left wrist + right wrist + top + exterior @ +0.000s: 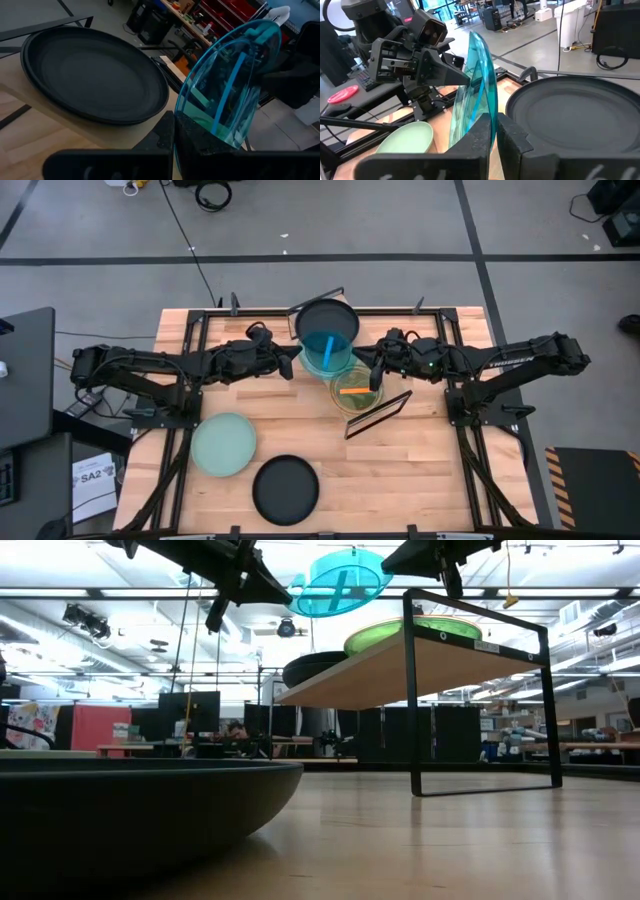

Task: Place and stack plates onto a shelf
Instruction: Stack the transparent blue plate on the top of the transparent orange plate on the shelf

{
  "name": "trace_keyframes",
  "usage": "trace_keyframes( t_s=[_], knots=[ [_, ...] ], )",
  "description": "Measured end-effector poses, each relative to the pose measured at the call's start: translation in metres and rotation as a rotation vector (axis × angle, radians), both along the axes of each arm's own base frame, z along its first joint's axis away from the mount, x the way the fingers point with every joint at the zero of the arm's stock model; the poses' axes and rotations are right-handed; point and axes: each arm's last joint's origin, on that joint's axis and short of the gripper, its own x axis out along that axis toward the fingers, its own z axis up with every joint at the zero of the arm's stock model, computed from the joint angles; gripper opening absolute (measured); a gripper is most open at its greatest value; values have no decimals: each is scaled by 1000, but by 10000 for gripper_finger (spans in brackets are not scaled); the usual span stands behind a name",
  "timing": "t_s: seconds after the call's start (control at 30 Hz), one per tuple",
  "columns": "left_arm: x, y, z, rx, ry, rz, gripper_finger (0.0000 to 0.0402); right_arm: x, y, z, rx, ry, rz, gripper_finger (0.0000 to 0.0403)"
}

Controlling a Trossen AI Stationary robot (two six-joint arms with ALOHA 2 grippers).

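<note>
A bare dark grey round plate (285,489) sits at the near edge of the slatted wooden tabletop (420,470), well in front of the shelf, with a pale green round plate (223,444) just behind and to its left; both wait their turn, by the look of it. Farther back stands the shelf (400,665), a long pale wood board on thin black wire end frames. On it rest a bright green plate with an orange centre stripe (356,391) towards its near end and a second dark grey round plate (327,321) at its far end. Above the shelf, between those two, a translucent teal plate with a blue centre stripe (326,354) hangs tilted in the air. The left gripper (174,131) has its fingers pinched tight on the plate's rim from one side, and the right gripper (496,131) has its fingers closed over the opposite rim. The two-sided hold suggests a handover between the arms, or a shared steadying of the plate before it is lowered onto the shelf.
</note>
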Motion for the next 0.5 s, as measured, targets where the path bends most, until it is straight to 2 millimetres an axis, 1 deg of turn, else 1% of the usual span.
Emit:
trace_keyframes(
  t_s=[0.2,0.5],
  knots=[
    [0,0,0,-15,-13,-1,11,-1,-1,0,-8,3,-37,14],
    [0,-1,0,-22,-15,-17,14,-1,-1,0,-18,9,-53,12]
  ],
)
